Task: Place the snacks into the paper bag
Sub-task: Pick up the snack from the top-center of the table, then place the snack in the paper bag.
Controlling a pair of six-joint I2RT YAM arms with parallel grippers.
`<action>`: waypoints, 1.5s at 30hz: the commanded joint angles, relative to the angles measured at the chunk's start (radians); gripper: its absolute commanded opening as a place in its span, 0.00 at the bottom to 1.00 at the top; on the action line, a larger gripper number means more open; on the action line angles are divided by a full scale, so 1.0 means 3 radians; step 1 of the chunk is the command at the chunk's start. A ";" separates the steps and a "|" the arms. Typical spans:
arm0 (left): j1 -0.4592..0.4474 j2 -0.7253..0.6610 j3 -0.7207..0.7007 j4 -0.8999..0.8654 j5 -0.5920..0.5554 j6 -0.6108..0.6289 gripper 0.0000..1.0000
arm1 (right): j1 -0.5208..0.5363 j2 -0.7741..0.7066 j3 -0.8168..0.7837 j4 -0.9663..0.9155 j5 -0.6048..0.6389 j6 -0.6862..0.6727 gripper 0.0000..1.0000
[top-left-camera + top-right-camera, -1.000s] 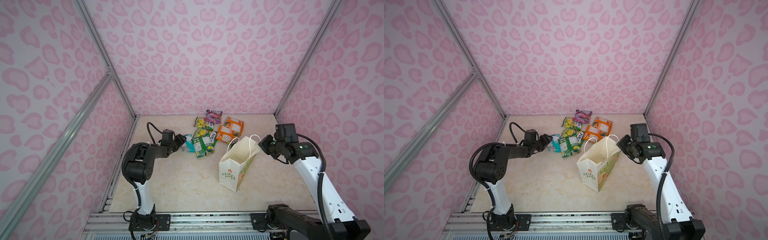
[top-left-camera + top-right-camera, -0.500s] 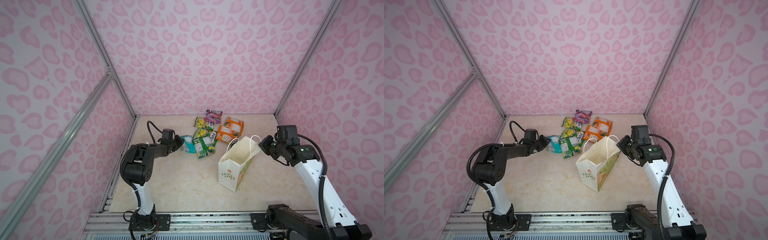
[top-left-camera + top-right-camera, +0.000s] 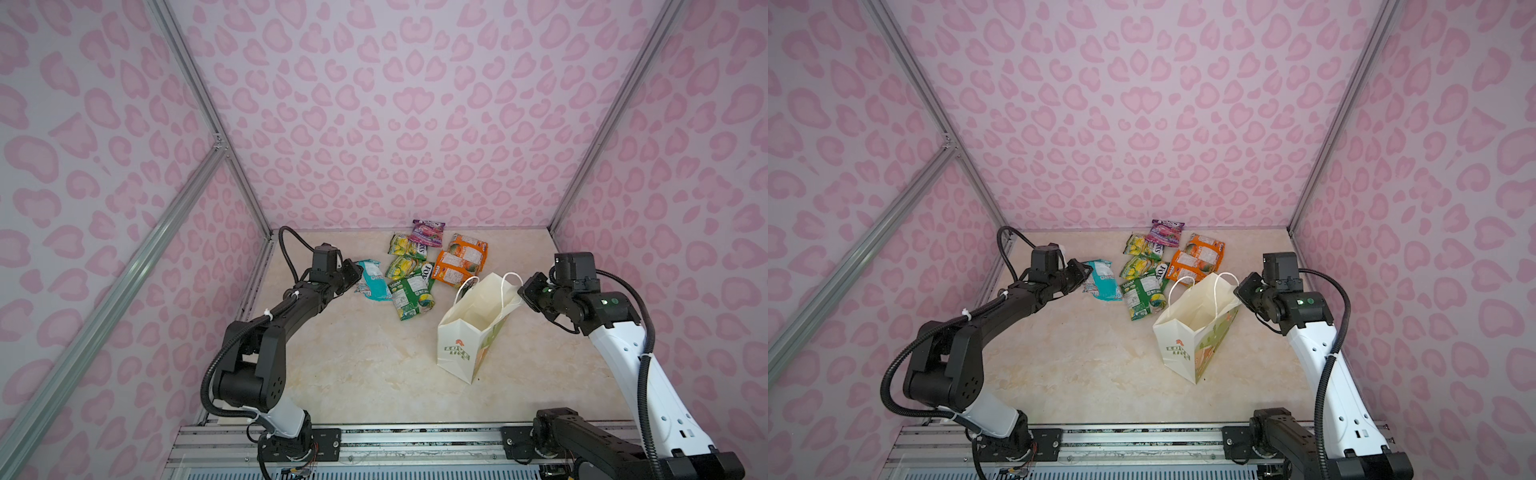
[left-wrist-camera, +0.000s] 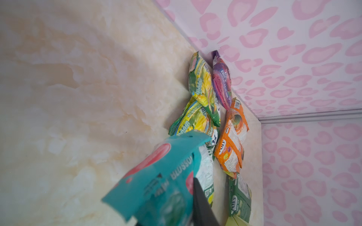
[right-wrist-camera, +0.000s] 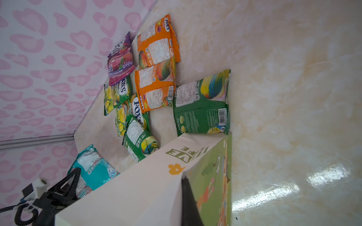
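Pinching one teal packet (image 3: 372,281) among eight snacks (image 5: 154,88): left gripper (image 3: 355,274); right gripper (image 3: 524,291) clamps paper bag (image 3: 460,341).

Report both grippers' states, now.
Left gripper: closed on the teal crinkly plastic packet.
Right gripper: closed on the rim of the tall white paper bag.
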 commanded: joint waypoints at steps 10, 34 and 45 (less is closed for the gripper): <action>-0.0241 -0.0945 0.0468 -0.1176 -0.0270 0.0643 0.07 | 0.0000 0.0004 -0.0051 0.0166 0.0150 -0.0216 0.00; -0.2269 -0.0324 0.3398 -0.2190 -0.1172 0.1642 0.08 | 0.0000 -0.0129 -0.0164 0.0238 0.0173 -0.0355 0.00; -0.2770 0.0529 0.4197 -0.2388 -0.1179 0.1677 0.08 | -0.0001 -0.0147 -0.0203 0.0289 0.0096 -0.0338 0.00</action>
